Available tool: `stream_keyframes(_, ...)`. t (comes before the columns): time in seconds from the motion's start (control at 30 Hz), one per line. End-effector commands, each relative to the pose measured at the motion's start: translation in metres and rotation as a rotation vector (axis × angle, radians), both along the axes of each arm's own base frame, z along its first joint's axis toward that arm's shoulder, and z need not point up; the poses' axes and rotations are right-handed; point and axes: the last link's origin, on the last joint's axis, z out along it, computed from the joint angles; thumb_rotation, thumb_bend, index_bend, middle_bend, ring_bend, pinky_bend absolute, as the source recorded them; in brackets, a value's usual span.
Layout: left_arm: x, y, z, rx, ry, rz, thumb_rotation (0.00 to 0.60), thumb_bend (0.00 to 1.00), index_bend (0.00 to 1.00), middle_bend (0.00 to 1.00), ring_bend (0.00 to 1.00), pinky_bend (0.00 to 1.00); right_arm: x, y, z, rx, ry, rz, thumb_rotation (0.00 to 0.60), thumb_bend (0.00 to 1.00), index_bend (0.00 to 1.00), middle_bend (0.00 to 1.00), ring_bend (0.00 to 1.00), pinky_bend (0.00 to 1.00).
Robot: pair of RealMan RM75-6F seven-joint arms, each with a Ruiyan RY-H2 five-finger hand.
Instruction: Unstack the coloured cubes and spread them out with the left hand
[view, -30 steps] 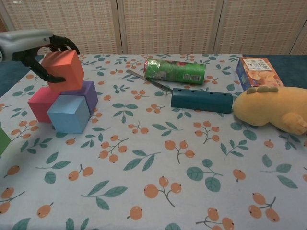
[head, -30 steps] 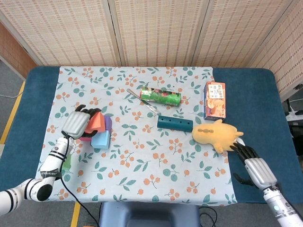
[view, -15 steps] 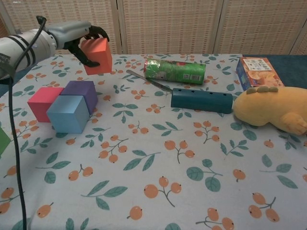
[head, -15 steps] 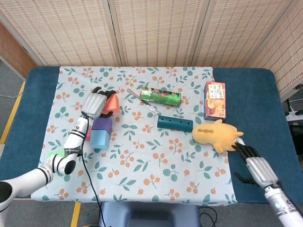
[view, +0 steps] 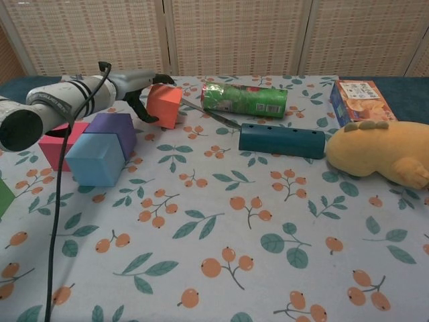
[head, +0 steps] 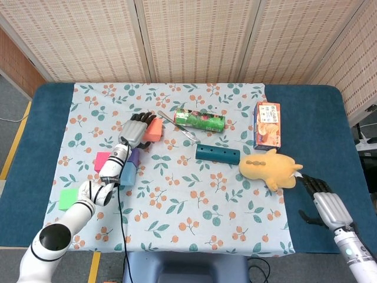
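Left hand (view: 146,90) has its fingers wrapped round the orange cube (view: 164,105), holding it near the green can (view: 244,98) and away from the other cubes. The purple cube (view: 114,130), blue cube (view: 96,159) and pink cube (view: 55,143) sit bunched together on the tablecloth (view: 221,235). Right hand (head: 327,204) rests on the table edge holding nothing, fingers loosely apart.

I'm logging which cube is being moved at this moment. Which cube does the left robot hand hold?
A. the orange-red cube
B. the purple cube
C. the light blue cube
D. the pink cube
A: the left robot hand grips the orange-red cube near the green snack can, while the other cubes sit apart from its fingers.
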Motion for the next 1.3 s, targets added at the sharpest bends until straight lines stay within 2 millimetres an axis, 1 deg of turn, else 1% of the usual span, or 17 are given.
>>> stream_keyframes(0.03, 0.006, -0.002, 0.001, 0.0, -0.014, -0.041, 0.6, 0.34, 0.0, 0.0, 0.0, 0.09, 0.001, 0.001, 0.0, 0.0, -0.001, 0.004, 0.6, 0.25, 0.0, 0.0, 0.0, 0.0)
stream_keyframes(0.17, 0.008, -0.009, 0.009, -0.006, -0.062, -0.084, 0.6, 0.34, 0.0, 0.0, 0.0, 0.08, 0.003, 0.004, -0.001, 0.008, -0.009, 0.012, 0.6, 0.25, 0.0, 0.0, 0.0, 0.0)
stream_keyframes(0.2, 0.007, -0.013, 0.012, -0.012, -0.08, -0.094, 0.6, 0.34, 0.0, 0.0, 0.0, 0.08, 0.004, 0.004, -0.002, 0.012, -0.011, 0.016, 0.6, 0.25, 0.0, 0.0, 0.0, 0.0)
stream_keyframes(0.27, 0.003, -0.026, 0.021, -0.037, -0.105, -0.122, 0.6, 0.33, 0.0, 0.0, 0.0, 0.08, 0.005, 0.006, -0.003, 0.021, -0.014, 0.026, 0.6, 0.25, 0.0, 0.0, 0.0, 0.0)
stream_keyframes(0.3, 0.0, -0.035, 0.025, -0.05, -0.115, -0.135, 0.6, 0.33, 0.0, 0.0, 0.0, 0.08, 0.006, 0.007, -0.003, 0.025, -0.015, 0.029, 0.6, 0.25, 0.0, 0.0, 0.0, 0.0)
stream_keyframes(0.37, -0.007, -0.059, 0.037, -0.088, -0.128, -0.161, 0.6, 0.33, 0.0, 0.0, 0.0, 0.08, 0.008, 0.009, -0.004, 0.034, -0.019, 0.038, 0.6, 0.25, 0.0, 0.0, 0.0, 0.0)
stream_keyframes(0.43, -0.015, -0.084, 0.051, -0.114, -0.115, -0.177, 0.6, 0.33, 0.0, 0.0, 0.0, 0.08, 0.009, 0.011, -0.005, 0.047, -0.021, 0.046, 0.6, 0.25, 0.0, 0.0, 0.0, 0.0)
stream_keyframes(0.5, -0.022, -0.104, 0.064, -0.109, -0.096, -0.187, 0.6, 0.33, 0.0, 0.0, 0.0, 0.08, 0.011, 0.013, -0.007, 0.065, -0.024, 0.056, 0.6, 0.25, 0.0, 0.0, 0.0, 0.0)
stream_keyframes(0.6, -0.028, -0.123, 0.083, -0.081, -0.079, -0.184, 0.6, 0.33, 0.0, 0.0, 0.0, 0.08, 0.013, 0.016, -0.009, 0.084, -0.028, 0.069, 0.6, 0.25, 0.0, 0.0, 0.0, 0.0)
stream_keyframes(0.63, -0.03, -0.128, 0.092, -0.065, -0.072, -0.178, 0.6, 0.33, 0.0, 0.0, 0.0, 0.08, 0.014, 0.017, -0.01, 0.091, -0.03, 0.073, 0.6, 0.25, 0.0, 0.0, 0.0, 0.0)
stream_keyframes(0.8, -0.036, -0.143, 0.132, 0.006, -0.093, -0.136, 0.6, 0.33, 0.0, 0.0, 0.0, 0.08, 0.017, 0.021, -0.013, 0.114, -0.031, 0.094, 0.6, 0.25, 0.0, 0.0, 0.0, 0.0)
stream_keyframes(0.87, -0.044, -0.144, 0.149, 0.051, -0.07, -0.122, 0.6, 0.34, 0.0, 0.0, 0.0, 0.08, 0.019, 0.022, -0.015, 0.12, -0.03, 0.103, 0.6, 0.25, 0.0, 0.0, 0.0, 0.0)
stream_keyframes(0.93, -0.057, -0.145, 0.158, 0.055, -0.054, -0.067, 0.6, 0.34, 0.0, 0.0, 0.0, 0.08, 0.02, 0.023, -0.015, 0.123, -0.033, 0.111, 0.6, 0.25, 0.0, 0.0, 0.0, 0.0)
stream_keyframes(1.0, -0.072, -0.146, 0.161, 0.028, -0.027, -0.01, 0.6, 0.34, 0.0, 0.0, 0.0, 0.08, 0.022, 0.025, -0.015, 0.124, -0.036, 0.118, 0.6, 0.25, 0.0, 0.0, 0.0, 0.0)
stream_keyframes(1.07, -0.081, -0.147, 0.161, 0.006, -0.009, 0.025, 0.6, 0.34, 0.0, 0.0, 0.0, 0.08, 0.023, 0.025, -0.016, 0.126, -0.04, 0.122, 0.6, 0.25, 0.0, 0.0, 0.0, 0.0)
stream_keyframes(1.23, -0.1, -0.147, 0.15, -0.051, 0.046, 0.092, 0.6, 0.34, 0.0, 0.0, 0.0, 0.08, 0.027, 0.027, -0.019, 0.136, -0.043, 0.137, 0.6, 0.25, 0.0, 0.0, 0.0, 0.0)
stream_keyframes(1.3, -0.103, -0.145, 0.144, -0.063, 0.071, 0.101, 0.6, 0.34, 0.0, 0.0, 0.0, 0.08, 0.027, 0.027, -0.021, 0.14, -0.042, 0.139, 0.6, 0.25, 0.0, 0.0, 0.0, 0.0)
